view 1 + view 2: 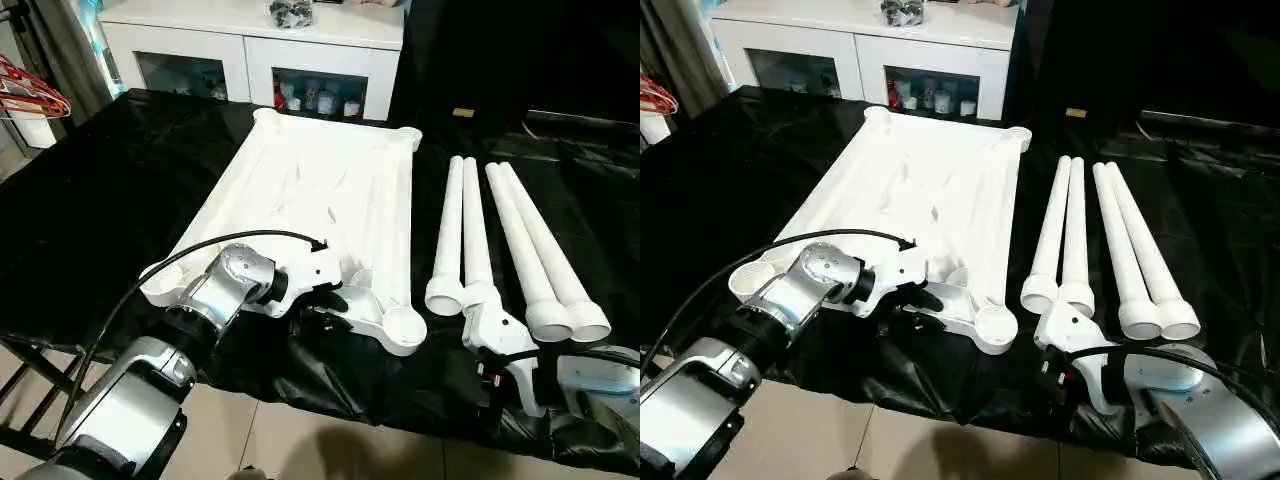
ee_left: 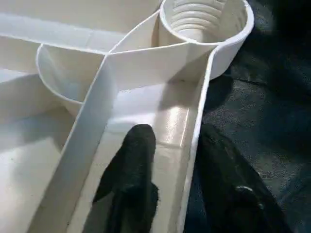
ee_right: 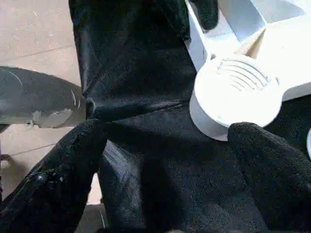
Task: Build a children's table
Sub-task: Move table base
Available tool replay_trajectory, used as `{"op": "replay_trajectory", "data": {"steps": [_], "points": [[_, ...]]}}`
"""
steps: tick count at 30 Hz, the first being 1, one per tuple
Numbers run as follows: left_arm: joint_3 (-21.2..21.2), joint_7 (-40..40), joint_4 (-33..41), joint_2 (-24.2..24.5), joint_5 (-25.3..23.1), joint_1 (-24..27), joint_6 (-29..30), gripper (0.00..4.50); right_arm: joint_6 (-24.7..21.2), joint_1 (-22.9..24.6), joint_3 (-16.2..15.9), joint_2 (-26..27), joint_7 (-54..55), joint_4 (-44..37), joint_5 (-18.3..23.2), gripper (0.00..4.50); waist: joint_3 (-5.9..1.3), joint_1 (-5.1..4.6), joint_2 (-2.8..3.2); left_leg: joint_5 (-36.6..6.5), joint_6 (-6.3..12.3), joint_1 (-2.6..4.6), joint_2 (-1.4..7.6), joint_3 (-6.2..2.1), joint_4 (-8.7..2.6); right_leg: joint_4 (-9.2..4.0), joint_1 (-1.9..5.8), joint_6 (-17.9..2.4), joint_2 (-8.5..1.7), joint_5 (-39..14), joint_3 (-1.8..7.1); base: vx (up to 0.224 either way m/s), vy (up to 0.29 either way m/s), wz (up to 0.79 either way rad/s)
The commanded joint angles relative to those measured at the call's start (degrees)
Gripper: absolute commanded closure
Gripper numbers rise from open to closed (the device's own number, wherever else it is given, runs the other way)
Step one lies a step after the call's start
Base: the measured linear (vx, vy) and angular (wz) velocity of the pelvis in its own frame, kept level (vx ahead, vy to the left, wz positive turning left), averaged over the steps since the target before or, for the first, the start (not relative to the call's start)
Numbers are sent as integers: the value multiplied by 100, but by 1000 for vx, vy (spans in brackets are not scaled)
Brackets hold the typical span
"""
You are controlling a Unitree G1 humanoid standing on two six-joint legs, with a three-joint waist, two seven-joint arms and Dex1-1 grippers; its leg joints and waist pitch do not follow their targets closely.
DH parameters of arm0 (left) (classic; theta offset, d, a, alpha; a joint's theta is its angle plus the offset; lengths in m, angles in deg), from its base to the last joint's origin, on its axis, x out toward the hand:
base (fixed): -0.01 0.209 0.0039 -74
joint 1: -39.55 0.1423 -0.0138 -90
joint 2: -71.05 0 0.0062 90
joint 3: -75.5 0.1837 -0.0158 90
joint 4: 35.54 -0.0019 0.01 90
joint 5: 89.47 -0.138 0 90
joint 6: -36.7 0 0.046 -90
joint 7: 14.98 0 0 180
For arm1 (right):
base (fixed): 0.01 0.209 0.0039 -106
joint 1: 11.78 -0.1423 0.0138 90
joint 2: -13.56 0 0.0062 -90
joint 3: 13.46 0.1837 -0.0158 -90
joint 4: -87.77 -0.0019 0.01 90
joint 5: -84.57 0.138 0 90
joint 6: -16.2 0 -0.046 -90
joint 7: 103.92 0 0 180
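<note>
The left gripper (image 2: 170, 165) straddled the near rim of the upturned table top (image 1: 320, 190), one black finger (image 2: 131, 174) inside the ribbed underside and the other outside against the black cloth (image 1: 120, 190), the jaws standing on either side of the thin white wall without visibly pinching it. Just beyond the fingertips sat a round corner socket (image 2: 204, 24) with its threaded core showing. The top lay underside up on the cloth-covered work surface, its far edge toward a white glass-doored cabinet (image 1: 250, 45). The right gripper (image 3: 170, 141) hung with its fingers spread wide over the cloth at the surface's near edge, the same corner socket just ahead of its fingertips and apart from them. Four tapering white legs (image 1: 500, 240) lay side by side in two pairs on the cloth, beyond the right gripper and beside the table top.
</note>
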Motion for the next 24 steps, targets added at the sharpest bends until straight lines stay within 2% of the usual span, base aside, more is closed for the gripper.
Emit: {"op": "replay_trajectory", "data": {"steps": [1, 2, 6, 7, 12, 15, 17, 19, 20, 21, 22, 24], "points": [[27, 27, -155, 4, -95, -27, 102, 330, -4, -43, -42, -74, -43, -110, -22, 0, -320, 36, -61, -612, 548, 17, 539, -245, -350, -544, 290, -549, -870, -1032, 447, 0, 0, 0], [35, 23, -151, 3, -115, -6, 118, 350, 4, -52, -68, -66, -41, -94, -30, 0, -320, 36, -74, -605, 547, 13, 534, -243, -352, -545, 294, -535, -865, -1078, 443, 0, 0, 0], [31, -27, -110, -5, -158, 44, 160, 378, 8, -68, -107, -63, -35, -83, -38, 0, -310, 39, -74, -630, 550, 17, 536, -242, -355, -556, 286, -519, -865, -1157, 444, 0, 0, 0], [14, -59, -70, -6, -162, 70, 179, 389, 4, -74, -117, -59, -29, -83, -37, 0, -309, 47, -60, -663, 529, 28, 543, -245, -360, -557, 281, -524, -870, -1229, 443, 0, 0, 0], [-129, -391, 429, 41, -167, 312, 428, 417, 2, -108, -114, -24, -24, -62, -61, 0, -302, 20, -67, -730, 471, 20, 564, -255, -376, -552, 283, -594, -877, -1298, 444, 0, 0, 0], [-267, -628, 980, 141, -133, 583, 745, 431, -8, -125, -115, -3, 2, -61, -70, 0, -315, -8, -65, -639, 500, 10, 563, -250, -366, -525, 288, -655, -874, -1106, 449, 0, 0, 0], [-425, -865, 1463, 211, -106, 857, 1043, 439, -2, -144, -127, 12, 28, -41, -91, 0, -312, -51, -89, -607, 532, -4, 542, -239, -357, -523, 295, -687, -871, -1057, 443, 0, 0, 0], [-479, -958, 1622, 240, -111, 957, 1122, 445, -5, -148, -131, 17, 37, -43, -93, 0, -299, -80, -86, -614, 553, -11, 519, -233, -350, -544, 288, -622, -851, -1239, 435, 0, 0, 0], [-539, -1006, 1959, 303, -85, 1155, 1277, 445, -4, -150, -138, 18, 43, -42, -94, 0, -305, -100, -96, -594, 543, -21, 533, -244, -353, -532, 299, -613, -863, -1253, 432, 0, 0, 0], [-572, -1039, 2166, 339, -78, 1274, 1382, 445, -4, -148, -142, 17, 46, -46, -95, 0, -284, -127, -134, -593, 566, -40, 517, -237, -362, -554, 290, -567, -836, -1346, 420, 0, 0, 0], [-592, -1068, 2336, 366, -80, 1367, 1461, 445, -1, -150, -146, 17, 47, -43, -98, 0, -291, -125, -113, -587, 559, -37, 517, -244, -360, -544, 289, -548, -836, -1395, 413, 0, 0, 0], [-669, -1176, 2907, 418, -60, 1670, 1784, 445, 15, -168, -163, 22, 39, -4, -113, 0, -280, -121, -138, -608, 556, -2, 515, -221, -350, -566, 252, -526, -837, -1541, 428, 0, 0, 0]]}}
